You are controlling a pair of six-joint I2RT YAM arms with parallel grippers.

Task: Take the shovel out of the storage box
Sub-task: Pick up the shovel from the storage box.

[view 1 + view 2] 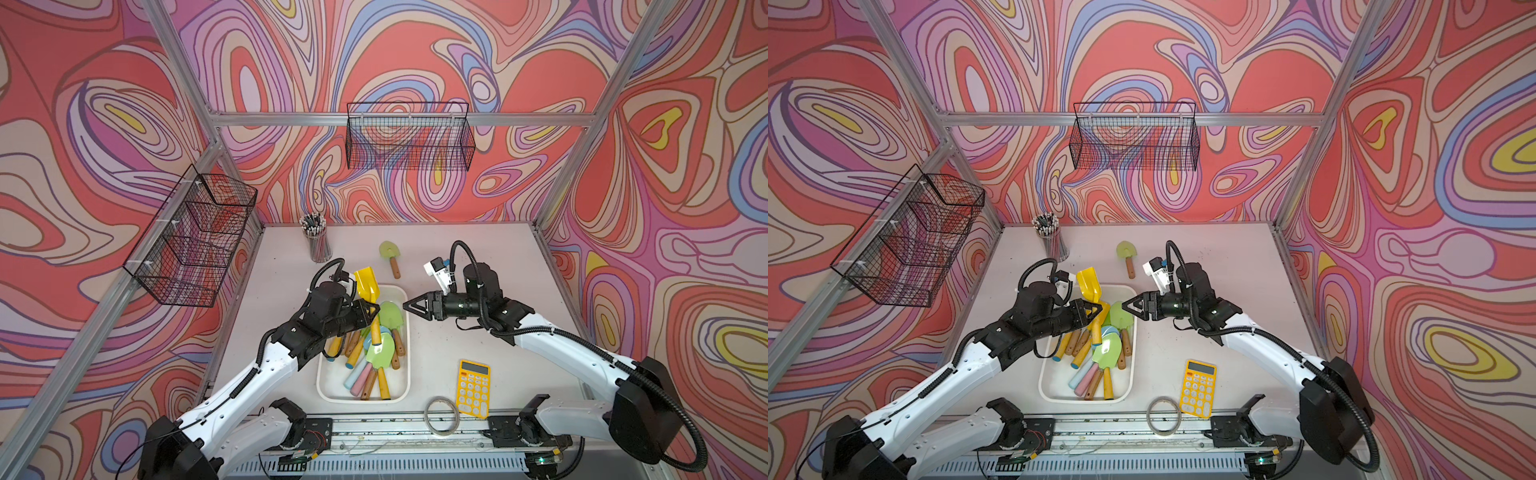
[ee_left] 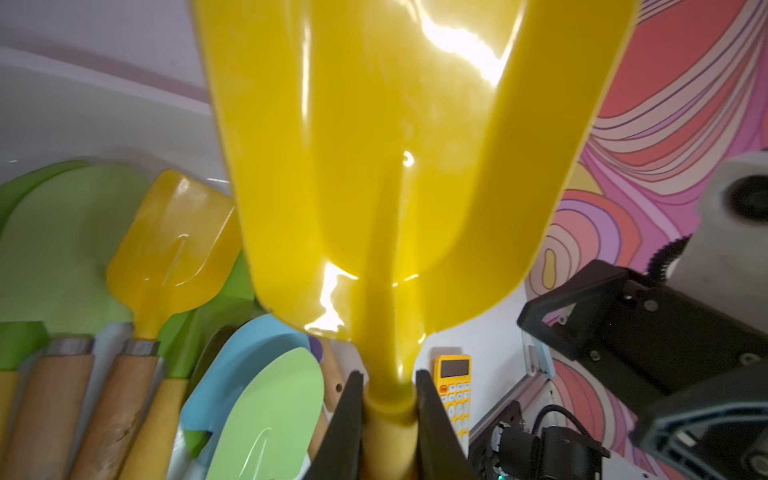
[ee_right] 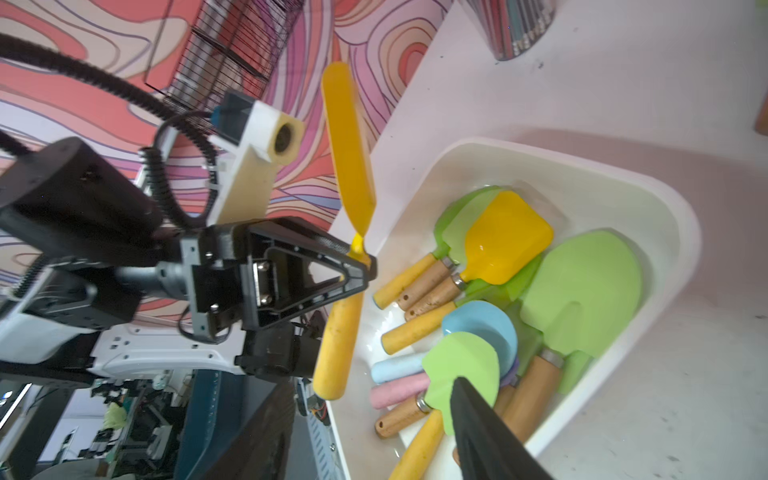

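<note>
My left gripper (image 1: 376,309) is shut on the neck of a yellow shovel (image 1: 366,282), seen close up in the left wrist view with the fingers (image 2: 353,399) pressing its neck from both sides. The shovel (image 3: 347,145) hangs tilted in the air over the far left part of the white storage box (image 1: 405,353), blade pointing away. Several more green, blue and yellow shovels lie in the storage box (image 3: 623,178). My right gripper (image 1: 406,306) hovers by the box's far right rim, open and empty, with its fingers (image 3: 478,415) spread wide.
A green shovel (image 1: 390,253) lies on the table behind the box, and a pencil cup (image 1: 318,241) stands at the back left. A yellow calculator (image 1: 473,386) and a tape ring (image 1: 441,415) lie front right. Black wire baskets (image 1: 409,137) hang on the walls.
</note>
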